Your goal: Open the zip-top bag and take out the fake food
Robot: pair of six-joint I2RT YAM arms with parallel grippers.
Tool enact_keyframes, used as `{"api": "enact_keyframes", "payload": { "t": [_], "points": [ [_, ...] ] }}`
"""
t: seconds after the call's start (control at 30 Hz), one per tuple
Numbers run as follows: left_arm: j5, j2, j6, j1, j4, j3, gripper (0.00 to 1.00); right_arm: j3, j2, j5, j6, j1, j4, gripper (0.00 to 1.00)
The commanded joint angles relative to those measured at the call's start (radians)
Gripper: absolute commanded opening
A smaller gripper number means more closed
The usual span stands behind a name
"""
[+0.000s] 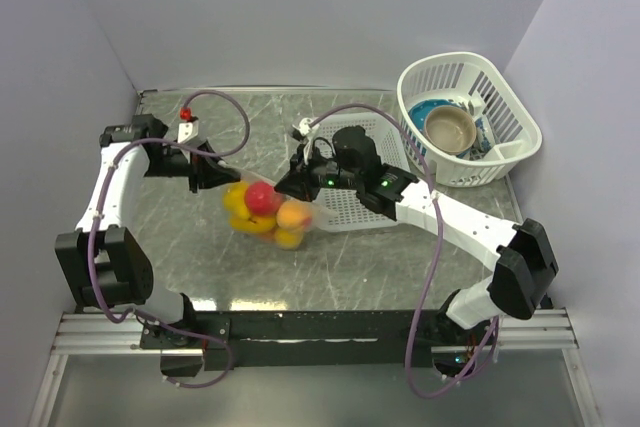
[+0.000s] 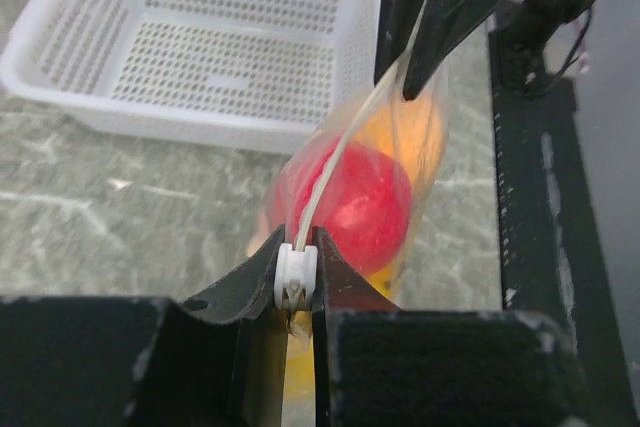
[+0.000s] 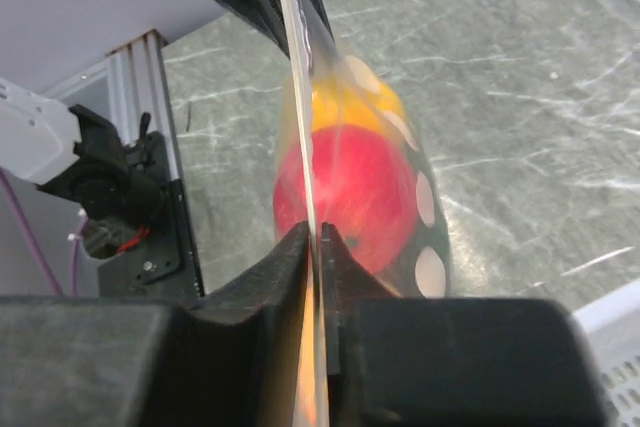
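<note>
Pale lilac walls (image 1: 300,7) enclose a grey marbled table (image 1: 200,257) (scratched, evenly lit).

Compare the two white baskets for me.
The low basket is rectangular and shallow with fine holes; the tall basket is rounded and deeper with long slots. The low basket sits mid-table and shows nothing inside; the tall basket stands in the far right corner holding a bowl and dishes. Both are white plastic lattice.

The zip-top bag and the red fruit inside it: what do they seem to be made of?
The zip-top bag looks like thin, clear, glossy plastic film: the contents show through it, and white dots are printed on it. The red fruit is probably smooth moulded plastic, since it shines evenly.
</note>
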Motion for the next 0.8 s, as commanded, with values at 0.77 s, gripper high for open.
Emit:
{"api": "enact_keyframes", "payload": {
  "t": [0.77],
  "points": [
    [-0.096,-0.062,-0.140,-0.118,-0.029,0.132,0.01,0.255,0.155,-0.192,-0.094,0.040,0.002,0.39]
  ]
}}
